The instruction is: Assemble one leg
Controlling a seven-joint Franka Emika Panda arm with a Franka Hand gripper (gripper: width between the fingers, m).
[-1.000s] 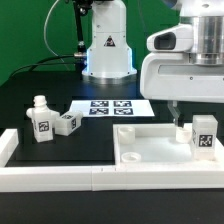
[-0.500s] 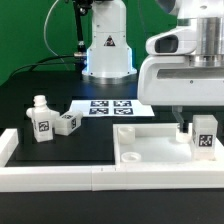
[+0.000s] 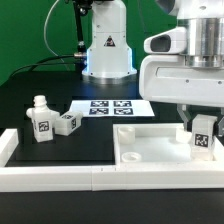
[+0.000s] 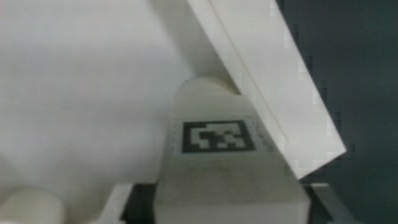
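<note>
- The gripper (image 3: 203, 127), at the exterior view's right edge, is pinching the leg (image 3: 203, 137) by its sides.
- The leg is looking light, rigid, smooth; flat tagged faces suit gripping.

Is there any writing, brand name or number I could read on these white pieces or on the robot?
No readable words or numbers.
Small white plastic block-shaped leg between the jaws: a black-and-white square code pattern, no letters.
Two loose white pegs: the same.
Thin flat white marker board: the same.
White robot base: a dark mark, too blurred.
</note>
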